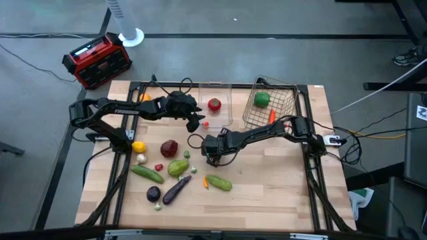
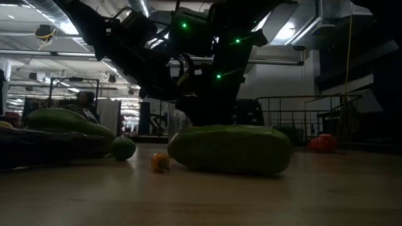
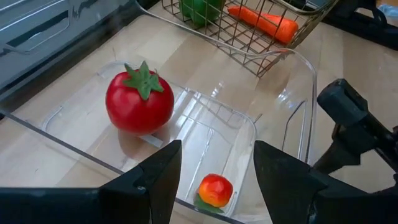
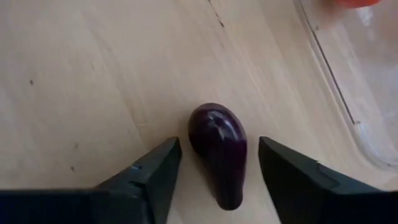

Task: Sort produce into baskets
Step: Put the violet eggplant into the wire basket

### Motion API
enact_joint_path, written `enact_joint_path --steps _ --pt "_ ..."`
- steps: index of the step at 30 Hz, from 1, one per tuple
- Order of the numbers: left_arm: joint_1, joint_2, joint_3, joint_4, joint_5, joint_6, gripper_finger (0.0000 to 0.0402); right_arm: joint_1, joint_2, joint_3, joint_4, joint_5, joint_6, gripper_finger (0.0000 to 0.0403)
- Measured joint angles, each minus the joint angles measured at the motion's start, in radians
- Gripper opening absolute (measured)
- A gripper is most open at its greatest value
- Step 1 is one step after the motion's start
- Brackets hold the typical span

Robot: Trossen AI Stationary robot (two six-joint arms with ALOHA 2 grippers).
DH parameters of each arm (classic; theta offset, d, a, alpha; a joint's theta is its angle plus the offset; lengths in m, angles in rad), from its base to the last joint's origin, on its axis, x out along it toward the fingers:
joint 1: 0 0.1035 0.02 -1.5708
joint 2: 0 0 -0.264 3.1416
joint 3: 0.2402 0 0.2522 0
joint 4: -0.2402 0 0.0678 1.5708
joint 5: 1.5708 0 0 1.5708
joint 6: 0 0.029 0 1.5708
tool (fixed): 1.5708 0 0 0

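The right gripper [image 4: 214, 171] is low over the table [image 1: 267, 193], just beside the clear bin [image 1: 217, 110]; its fingers stand open on either side of a small purple eggplant [image 4: 219, 146] without touching it. The left gripper [image 3: 211, 171] hovers open above the bin, which holds a red tomato [image 3: 139, 99] and a small red-orange fruit [image 3: 214, 190]. The wire basket [image 1: 283, 100] (next to the bin) holds a green pepper [image 1: 262, 99] and a carrot [image 1: 271, 115]. More produce [image 1: 177, 167] lies loose on the table.

Grey floor [image 1: 280, 57] — white fan base [image 1: 131, 37].
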Motion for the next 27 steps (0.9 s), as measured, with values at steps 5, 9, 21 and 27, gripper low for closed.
enact_joint_path --steps 5,9,21,27 --pt "0.000 0.000 0.000 -0.001 0.000 0.000 0.0196 -0.001 -0.002 0.000 0.002 -0.057 -0.001 0.0133" --pt "0.000 0.000 0.000 -0.003 0.000 0.000 0.0196 -0.002 -0.006 0.000 -0.004 -0.077 -0.004 0.0083" --pt "0.000 0.000 0.000 -0.005 0.000 0.000 0.0196 -0.001 -0.194 -0.004 -0.243 -0.126 -0.029 0.0083" --pt "0.000 0.000 0.000 -0.005 0.000 0.000 0.0196 -0.001 -0.364 -0.003 -0.411 -0.069 -0.058 0.0084"
